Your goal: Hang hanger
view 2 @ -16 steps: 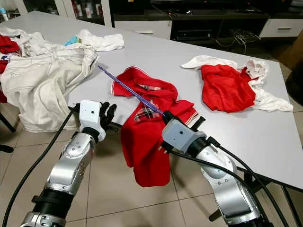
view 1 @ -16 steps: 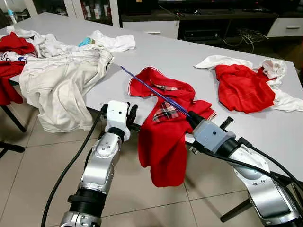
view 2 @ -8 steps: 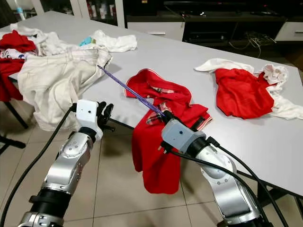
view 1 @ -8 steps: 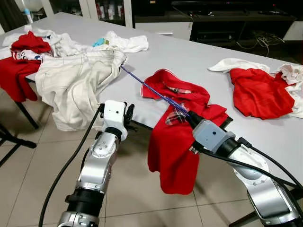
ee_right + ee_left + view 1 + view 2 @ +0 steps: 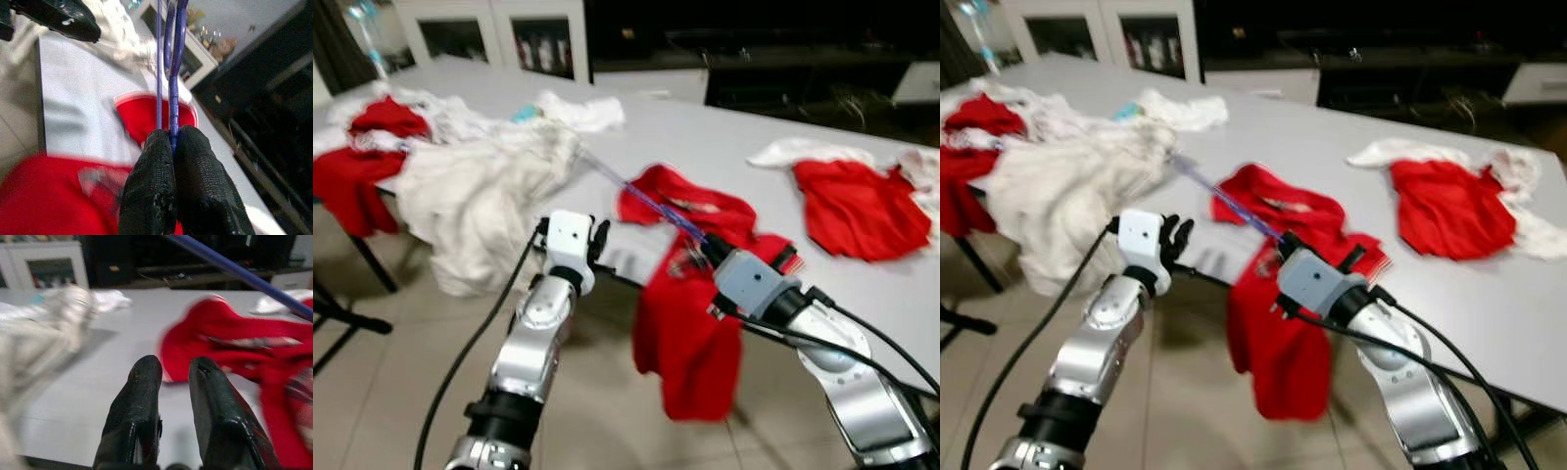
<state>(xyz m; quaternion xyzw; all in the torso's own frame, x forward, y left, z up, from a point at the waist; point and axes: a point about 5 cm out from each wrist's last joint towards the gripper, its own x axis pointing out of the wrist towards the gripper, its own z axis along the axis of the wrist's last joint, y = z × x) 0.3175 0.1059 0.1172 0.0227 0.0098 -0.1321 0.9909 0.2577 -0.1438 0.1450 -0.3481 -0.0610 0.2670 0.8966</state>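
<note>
The right gripper (image 5: 172, 142) has its two black fingers pressed together on the blue hanger (image 5: 646, 200), pinching the thin wire between the pads. In the head views the hanger runs as a slim blue line up and to the robot's left from the gripper, slanting above the tabletop (image 5: 724, 147) toward the pile of pale clothes. A red shirt (image 5: 690, 313) lies below it near the gripper: its upper part lies bunched on the tabletop edge and its lower part drops over the edge toward the tiled floor (image 5: 382, 392).

The left gripper (image 5: 173, 377) is held out in front of the near edge of the tabletop, just beside the red shirt and on the robot's left of it. Its fingers stand slightly apart with nothing between them, and the hanger's blue bar crosses above them in the left wrist view.

On the robot's left, a heap of white trousers (image 5: 475, 196) drapes over the tabletop's edge, with a red garment (image 5: 357, 176) beyond it and more white cloth behind. On the far right of the tabletop lies another red garment (image 5: 862, 206) on white cloth (image 5: 1528, 230). The head views are blurred, so the hanger's far end is hard to make out; it seems to reach the trousers.
</note>
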